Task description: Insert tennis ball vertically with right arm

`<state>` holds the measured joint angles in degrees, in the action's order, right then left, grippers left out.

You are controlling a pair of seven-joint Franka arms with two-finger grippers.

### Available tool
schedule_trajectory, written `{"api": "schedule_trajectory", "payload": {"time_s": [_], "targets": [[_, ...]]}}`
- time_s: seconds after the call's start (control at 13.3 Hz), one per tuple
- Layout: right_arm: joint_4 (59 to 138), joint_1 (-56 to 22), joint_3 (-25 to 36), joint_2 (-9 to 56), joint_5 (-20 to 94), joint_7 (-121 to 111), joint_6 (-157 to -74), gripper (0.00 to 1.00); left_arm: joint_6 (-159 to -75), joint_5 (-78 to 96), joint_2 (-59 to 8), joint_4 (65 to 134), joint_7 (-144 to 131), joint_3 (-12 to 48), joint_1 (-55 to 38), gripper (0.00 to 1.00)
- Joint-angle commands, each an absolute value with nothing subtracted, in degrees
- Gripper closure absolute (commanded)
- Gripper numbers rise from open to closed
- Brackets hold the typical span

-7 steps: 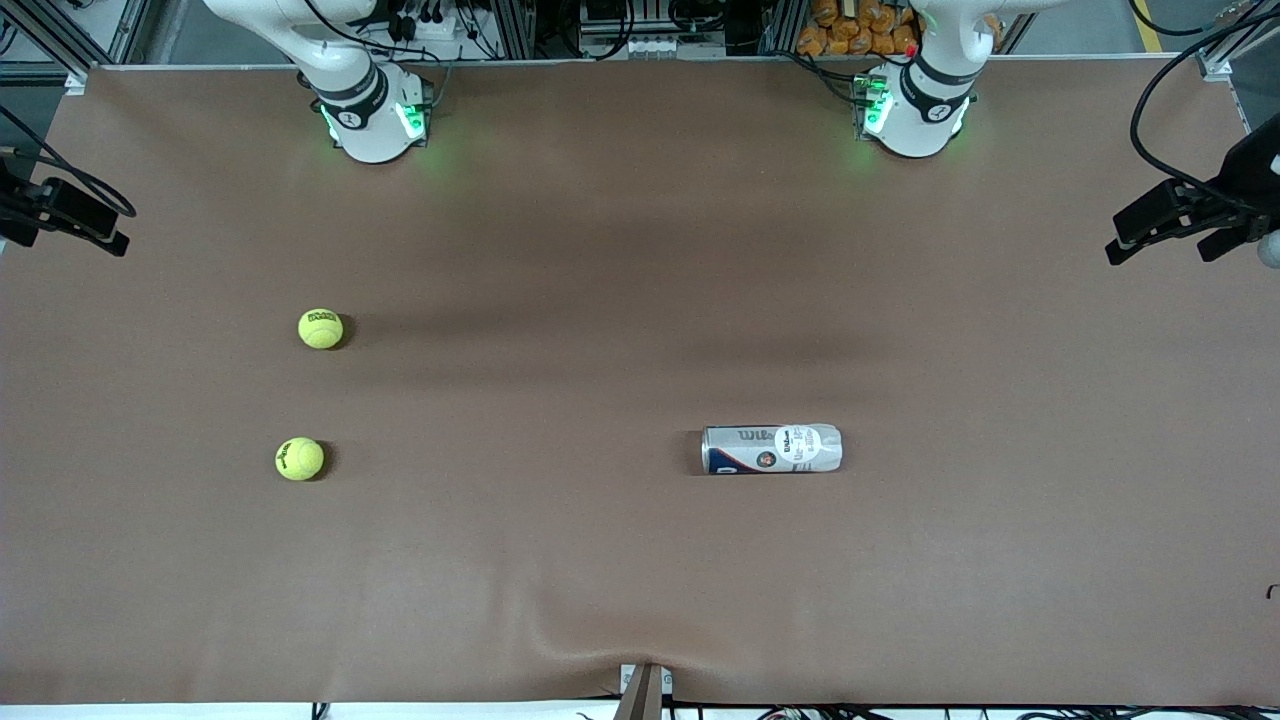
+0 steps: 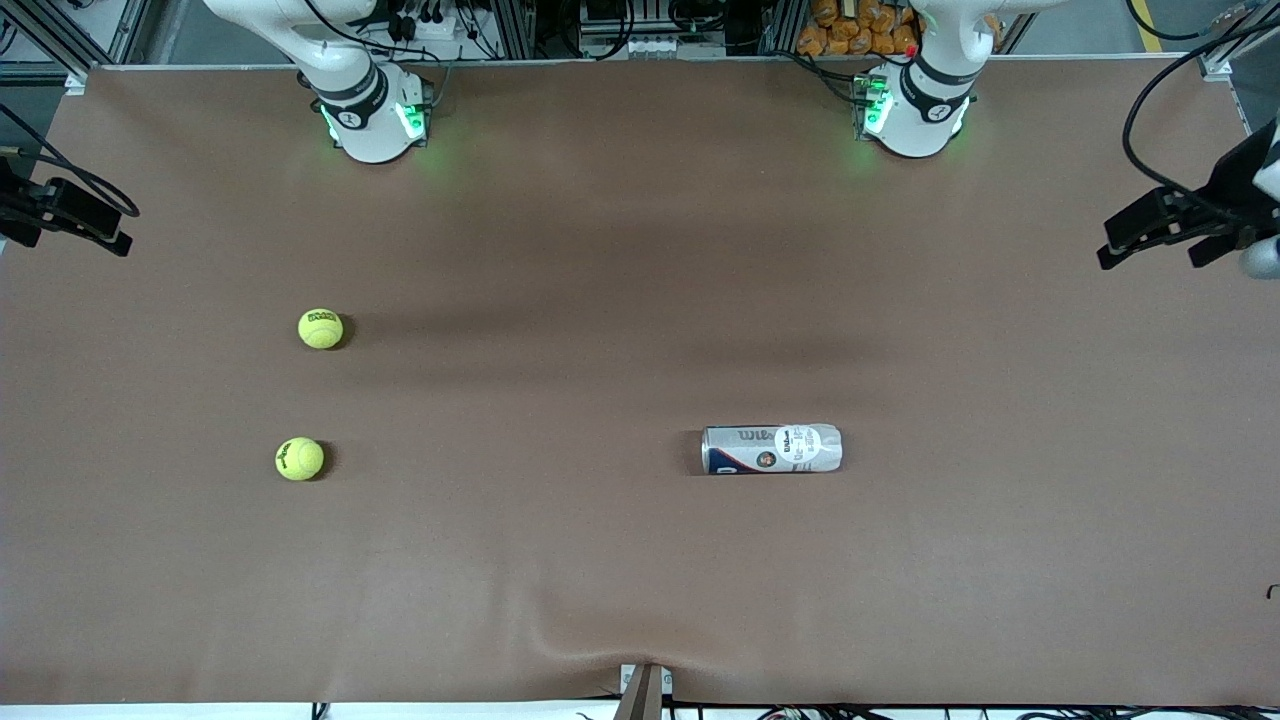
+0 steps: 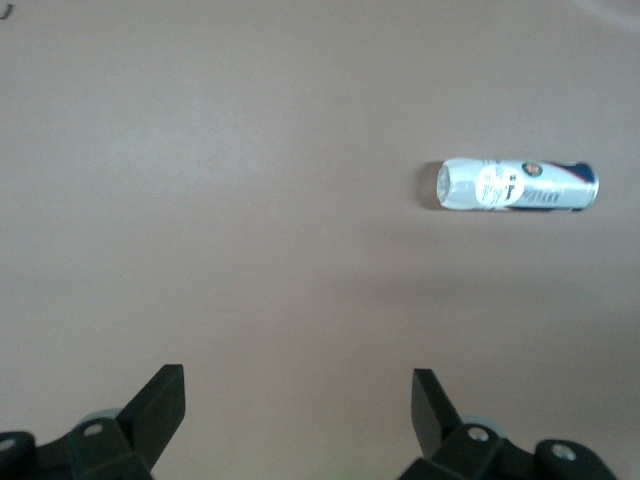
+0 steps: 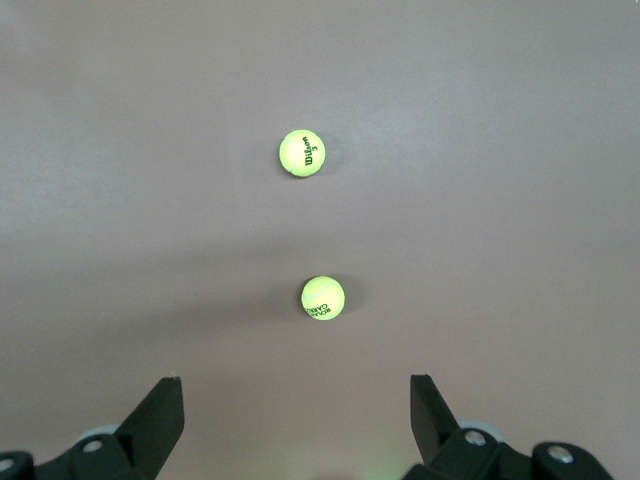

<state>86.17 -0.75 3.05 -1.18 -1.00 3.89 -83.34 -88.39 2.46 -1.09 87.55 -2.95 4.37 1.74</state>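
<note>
My right gripper (image 4: 295, 390) hangs with its fingers spread wide and nothing between them, over the edge of the table (image 2: 640, 250) at my right arm's end, at about ten o'clock from the table's middle in the front view. I judge it is parked high and off to the side so that its camera takes in both tennis balls at once.

The one ball (image 2: 320, 328) lies at about nine o'clock from the table's middle. The other ball (image 2: 299, 459) lies at about eight o'clock, nearer the front camera. The two are well apart, each alone on bare cloth, so either looks open to a straight drop from above.

The can (image 2: 771, 449) lies on its side at about four o'clock from the middle, well apart from both balls, with its long axis running from one arm's end of the table toward the other. I cannot tell whether its mouth is open. To my mind it has to be stood upright before a ball can go in from above.

My left gripper (image 3: 298, 385) waits, jaws wide and empty, over the table's edge at about two o'clock, with the can in its sight. The task looks not yet begun.
</note>
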Motion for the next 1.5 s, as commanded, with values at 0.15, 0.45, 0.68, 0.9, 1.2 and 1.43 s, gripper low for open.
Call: {"api": "schedule_trajectory", "payload": {"time_s": [0.15,0.45,0.68,0.9,1.2,1.43], "targets": [[87.5,-1.0,2.9,-1.9,-1.3,3.9,-82.7,0.00,-88.7,3.5,-8.3,86.2,7.9,7.1,0.4,0.00],[89.0,-0.4,3.1,-1.9,-1.3,3.8,-82.9,0.00,-93.2,5.2,-12.7,86.2,17.0,9.8,-1.1,0.00],[91.0,-0.4,3.1,-1.8,-1.2,3.8,-83.4,0.00,-94.9,4.4,-16.8,85.7,28.3,10.3,-3.9,0.00],[97.6,-0.9,3.1,-1.0,-1.3,3.8,-87.5,0.00,-99.1,0.9,-21.5,85.3,42.9,10.4,-6.6,0.00],[113.5,-0.9,3.1,-0.3,-1.2,3.8,-103.2,0.00,-108.0,-0.2,-27.4,85.3,57.7,10.4,-9.5,0.00],[116.0,0.7,3.2,6.0,-1.3,3.8,-111.1,0.00,-112.2,-3.1,-29.9,85.3,60.5,10.4,-12.1,0.00]]}}
